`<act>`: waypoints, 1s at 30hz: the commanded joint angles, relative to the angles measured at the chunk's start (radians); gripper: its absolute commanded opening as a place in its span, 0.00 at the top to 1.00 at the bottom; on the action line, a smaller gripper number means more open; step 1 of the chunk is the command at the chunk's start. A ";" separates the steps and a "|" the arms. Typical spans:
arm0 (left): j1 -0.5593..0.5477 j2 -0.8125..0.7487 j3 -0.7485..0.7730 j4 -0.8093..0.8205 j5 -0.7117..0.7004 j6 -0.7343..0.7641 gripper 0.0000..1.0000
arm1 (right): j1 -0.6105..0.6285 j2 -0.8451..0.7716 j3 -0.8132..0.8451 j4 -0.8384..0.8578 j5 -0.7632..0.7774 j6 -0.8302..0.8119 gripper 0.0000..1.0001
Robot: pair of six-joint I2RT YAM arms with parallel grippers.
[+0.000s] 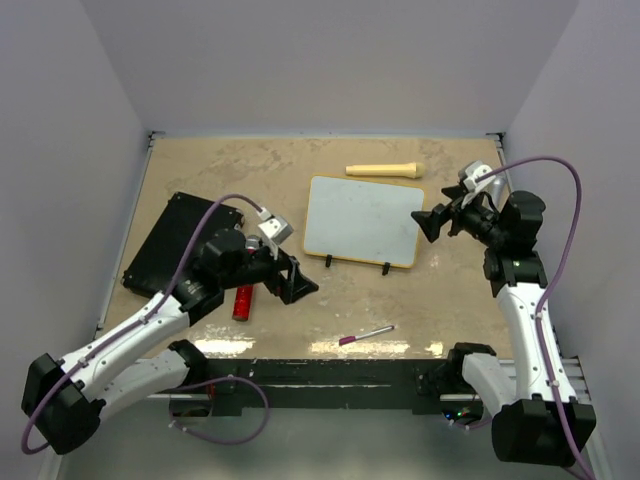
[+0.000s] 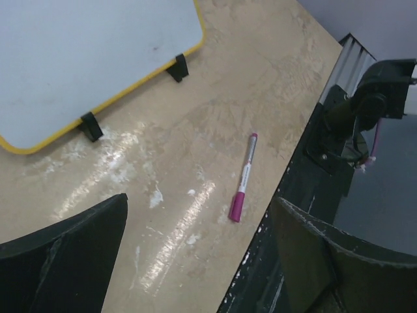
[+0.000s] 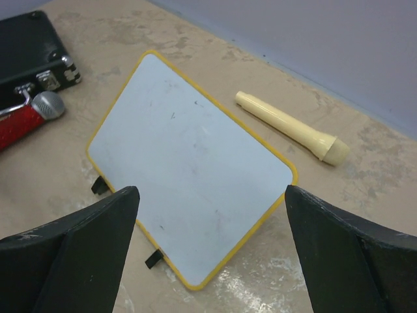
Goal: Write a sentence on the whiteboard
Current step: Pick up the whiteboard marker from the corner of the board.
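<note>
The whiteboard [image 1: 362,220] lies in the middle of the table, yellow-rimmed, with two black feet on its near edge. Its face is blank apart from faint smudges, and no sentence shows on it. It also shows in the left wrist view [image 2: 98,52] and the right wrist view [image 3: 189,163]. A pink-capped marker [image 1: 366,335] lies loose near the front edge; the left wrist view [image 2: 242,179] shows it too. My left gripper [image 1: 295,280] [image 2: 195,261] is open and empty, left of the marker. My right gripper [image 1: 430,222] [image 3: 212,254] is open and empty, at the board's right edge.
A black flat case [image 1: 180,250] [image 3: 29,49] lies at the left. A red microphone-like object [image 1: 243,302] [image 3: 26,117] lies beside it. A cream cylinder [image 1: 384,170] [image 3: 290,127] lies behind the board. The table's front edge [image 2: 273,215] runs close to the marker.
</note>
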 commanded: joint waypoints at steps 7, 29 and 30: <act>-0.367 0.182 0.096 -0.075 -0.365 -0.108 0.04 | -0.001 -0.025 -0.005 -0.092 -0.142 -0.246 0.01; -0.637 0.676 0.348 -0.198 -0.483 -0.064 0.34 | -0.003 -0.020 0.002 -0.146 -0.143 -0.296 0.01; -0.640 0.683 0.349 -0.199 -0.477 -0.061 0.36 | -0.001 -0.017 0.002 -0.147 -0.143 -0.298 0.01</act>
